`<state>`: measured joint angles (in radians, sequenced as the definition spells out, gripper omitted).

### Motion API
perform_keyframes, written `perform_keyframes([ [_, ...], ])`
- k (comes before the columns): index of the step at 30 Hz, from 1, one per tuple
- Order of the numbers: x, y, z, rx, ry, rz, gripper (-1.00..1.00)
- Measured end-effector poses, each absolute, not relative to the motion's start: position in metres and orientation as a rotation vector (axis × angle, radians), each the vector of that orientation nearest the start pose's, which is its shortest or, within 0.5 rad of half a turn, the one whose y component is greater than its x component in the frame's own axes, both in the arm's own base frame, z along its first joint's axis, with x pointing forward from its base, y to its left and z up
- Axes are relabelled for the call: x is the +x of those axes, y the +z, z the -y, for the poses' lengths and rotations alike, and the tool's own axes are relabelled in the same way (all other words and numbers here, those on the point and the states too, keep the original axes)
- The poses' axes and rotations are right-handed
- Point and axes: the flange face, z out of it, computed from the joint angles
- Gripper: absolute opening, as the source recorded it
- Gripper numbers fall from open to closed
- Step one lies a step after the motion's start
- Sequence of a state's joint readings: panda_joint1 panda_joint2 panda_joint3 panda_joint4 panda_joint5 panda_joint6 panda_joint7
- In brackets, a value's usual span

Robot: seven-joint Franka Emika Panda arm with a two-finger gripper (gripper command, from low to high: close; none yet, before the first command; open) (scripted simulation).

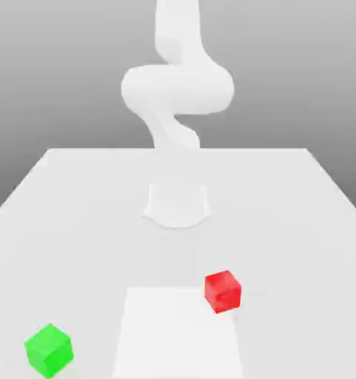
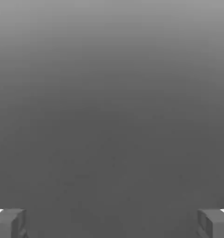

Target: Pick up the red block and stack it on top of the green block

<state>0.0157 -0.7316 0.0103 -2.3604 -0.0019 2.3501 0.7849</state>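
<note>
Green block [image 1: 49,349] nearest, corner forward, red block [image 1: 223,290] well apart, likewise turned, claw [image 2: 112,223] wide, empty

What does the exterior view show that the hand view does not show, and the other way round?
Exterior view alone: the white table, the red block on it, the green block apart from it toward the exterior view's left, and the arm. Hand view alone: the gripper with its jaws wide open and nothing between them, against a plain grey background. Shared: I cannot identify anything that appears in both.
</note>
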Motion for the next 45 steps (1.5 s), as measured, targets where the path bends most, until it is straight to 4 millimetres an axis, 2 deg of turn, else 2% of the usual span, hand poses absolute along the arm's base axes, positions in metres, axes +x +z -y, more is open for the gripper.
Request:
perform_keyframes([
  [4,0.412,0.562,-0.032,-2.668,-0.771,-0.942,0.00],
  [6,0.421,0.512,-0.042,-2.736,-0.682,-0.909,0.00],
  [9,0.423,0.437,-0.055,-2.831,-0.539,-0.852,0.00],
  [13,0.404,0.336,-0.071,-2.950,-0.326,-0.760,0.00],
  [17,0.358,0.234,-0.082,-3.056,-0.075,-0.644,0.00],
  [19,0.346,0.202,-0.084,-3.075,-0.019,-0.619,0.00],
  [21,0.343,0.181,-0.085,-3.080,-0.005,-0.611,0.00],
  [24,0.341,0.153,-0.084,-3.081,-0.001,-0.610,0.00],
  [25,0.341,0.147,-0.084,-3.081,0.000,-0.609,-1.00],
  [32,0.341,0.146,-0.084,-3.082,0.000,-0.609,-1.00],
  [39,0.341,0.201,-0.084,-3.083,0.000,-0.607,-1.00],
  [42,0.372,0.214,-0.045,-3.002,0.005,-0.901,-1.00],
  [45,0.408,0.223,0.008,-2.869,0.010,-1.244,-1.00],
])
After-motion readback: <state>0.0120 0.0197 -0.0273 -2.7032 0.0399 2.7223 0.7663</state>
